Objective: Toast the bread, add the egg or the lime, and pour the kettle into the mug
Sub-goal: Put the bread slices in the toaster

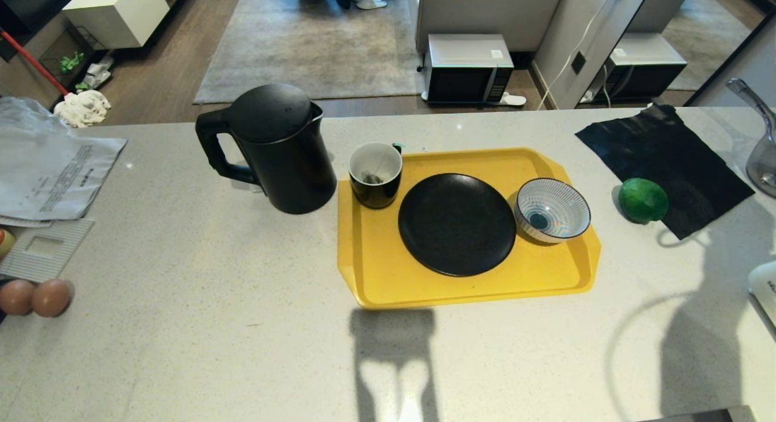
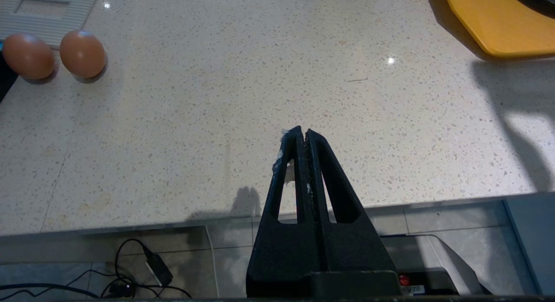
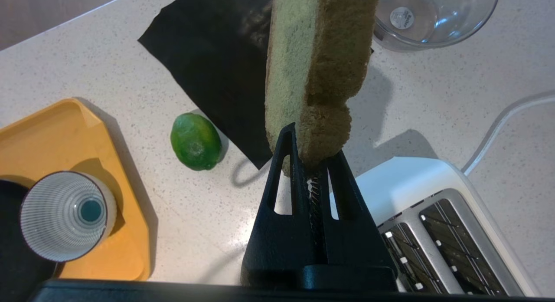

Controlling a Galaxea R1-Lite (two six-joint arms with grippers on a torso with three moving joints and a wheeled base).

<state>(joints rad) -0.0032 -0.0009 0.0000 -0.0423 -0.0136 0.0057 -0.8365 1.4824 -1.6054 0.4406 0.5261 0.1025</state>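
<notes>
- The right hand (image 3: 313, 156) is clamped on one edge of the bread (image 3: 303, 59), so the slice stands out edge-on beyond its fingertips, probably so it can drop narrow side first into a slot.
- The toaster (image 3: 433, 224) lies just beside and below that hand, both slots empty, so the toasting step seems not yet done.
- The lime (image 3: 196, 140) sits on the table (image 3: 412, 119) off to the hand's side, near a black cloth (image 3: 217, 54).
- Further that way, the yellow tray (image 1: 424, 276) carries the mug (image 1: 375, 173) with a teabag inside, an empty black plate (image 1: 456, 222) and an empty striped bowl (image 1: 551, 208).
- The kettle (image 1: 276, 146) stands lid on, just beside the mug, handy for pouring.
- The left hand (image 2: 302, 135) is closed on nothing, hanging over the table's near edge, with two eggs (image 2: 56, 54) well away from it.
</notes>
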